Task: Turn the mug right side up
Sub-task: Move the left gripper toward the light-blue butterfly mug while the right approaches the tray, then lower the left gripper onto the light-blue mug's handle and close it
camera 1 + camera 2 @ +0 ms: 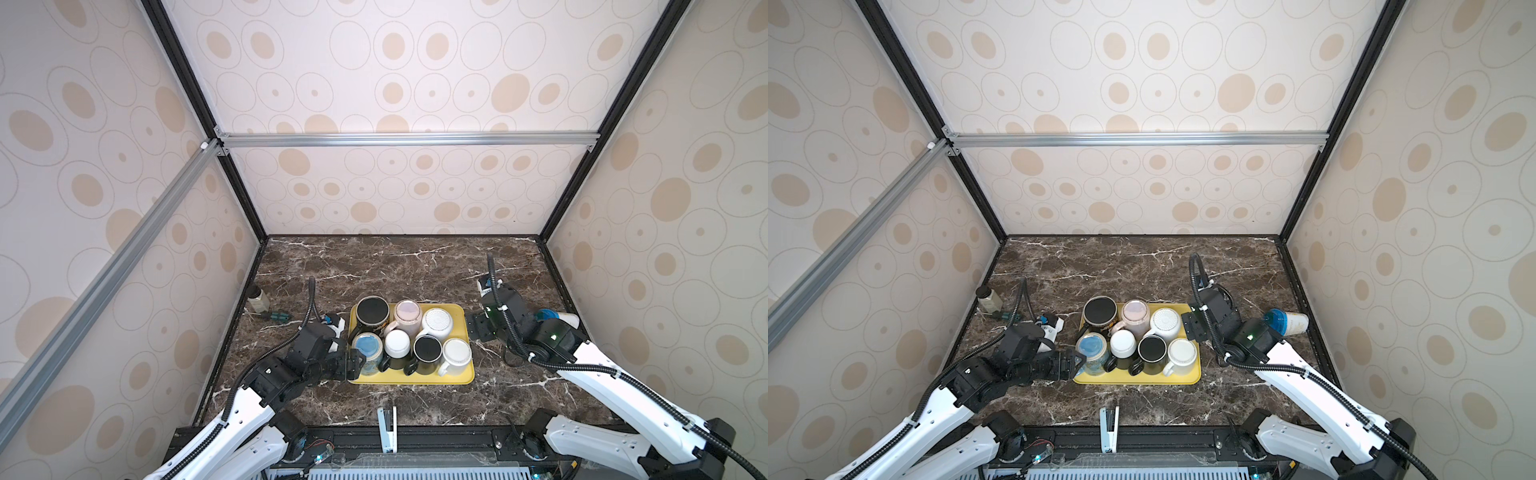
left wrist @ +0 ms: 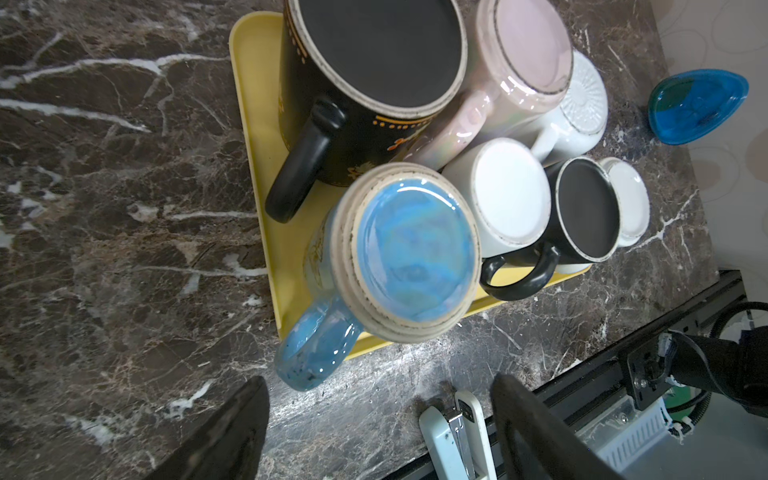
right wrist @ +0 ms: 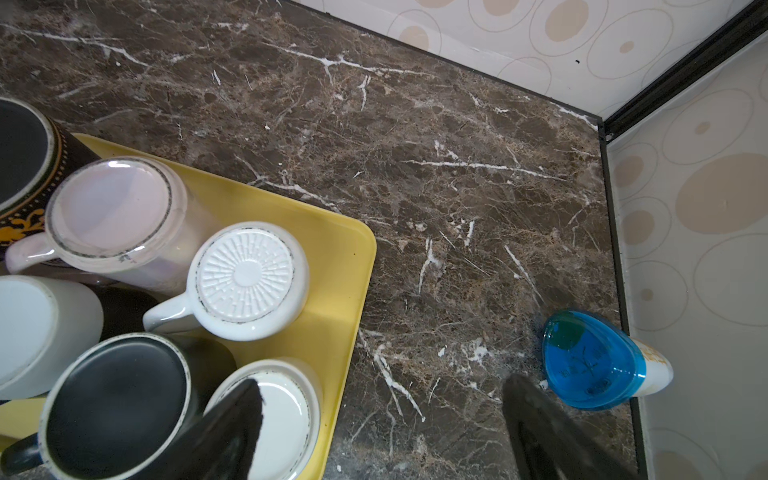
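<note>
Several mugs stand upside down on a yellow tray (image 1: 411, 379) (image 1: 1142, 379) (image 2: 249, 124) (image 3: 345, 257). A blue mug (image 1: 368, 345) (image 1: 1092, 347) (image 2: 411, 253) stands at the tray's front left corner, its handle (image 2: 316, 345) jutting over the tray's edge. My left gripper (image 1: 355, 361) (image 1: 1077, 360) (image 2: 378, 386) is open just short of that handle, with nothing between its fingers. My right gripper (image 1: 478, 328) (image 1: 1192, 326) (image 3: 384, 380) hangs open at the tray's right edge; one finger (image 3: 232, 419) is over a white mug (image 3: 286, 415).
On the tray are a big black mug (image 1: 372, 311), a pink one (image 1: 408, 312), a ribbed white one (image 1: 437, 322), a white one (image 1: 397, 343) and a small black one (image 1: 427, 349). A blue-capped bottle (image 1: 557, 318) lies at the right wall. A jar (image 1: 258, 300) stands left, a stapler (image 1: 387, 428) in front.
</note>
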Controlling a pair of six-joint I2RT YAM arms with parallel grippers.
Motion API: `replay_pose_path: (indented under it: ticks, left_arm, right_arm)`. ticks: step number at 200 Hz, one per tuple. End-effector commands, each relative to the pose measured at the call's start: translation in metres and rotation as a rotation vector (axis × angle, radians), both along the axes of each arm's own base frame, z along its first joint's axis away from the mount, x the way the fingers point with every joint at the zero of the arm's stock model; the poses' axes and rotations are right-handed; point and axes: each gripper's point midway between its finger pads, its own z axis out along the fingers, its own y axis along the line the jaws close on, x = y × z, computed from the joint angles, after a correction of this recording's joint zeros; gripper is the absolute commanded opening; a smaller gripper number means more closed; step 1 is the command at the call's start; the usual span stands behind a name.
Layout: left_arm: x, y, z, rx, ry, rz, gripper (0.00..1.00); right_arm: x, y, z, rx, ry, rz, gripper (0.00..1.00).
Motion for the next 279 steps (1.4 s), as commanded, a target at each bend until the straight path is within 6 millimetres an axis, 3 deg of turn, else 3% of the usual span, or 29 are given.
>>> replay_pose_path:
  ticks: [1,143,232,279]
  left_arm:
    - [0.001,-0.002,-0.003,0.002,0.013,0.012,0.86]
    - [0.001,-0.024,-0.02,-0.031,0.056,0.009,0.87]
    - [0.017,-0.028,-0.016,0.042,0.019,0.015,0.89]
    - [0.012,-0.032,-0.019,0.057,0.027,-0.009,0.74]
  right_arm:
    - [0.0,0.001,-0.006,-0.005,0.001,-0.003,0.93]
    - [-0.006,0.0,-0.011,0.027,0.002,-0.007,0.92]
    - [-0.007,-0.002,-0.005,0.029,-0.017,-0.01,0.91]
    - [-0.004,0.003,-0.004,0.033,-0.014,0.0,0.9]
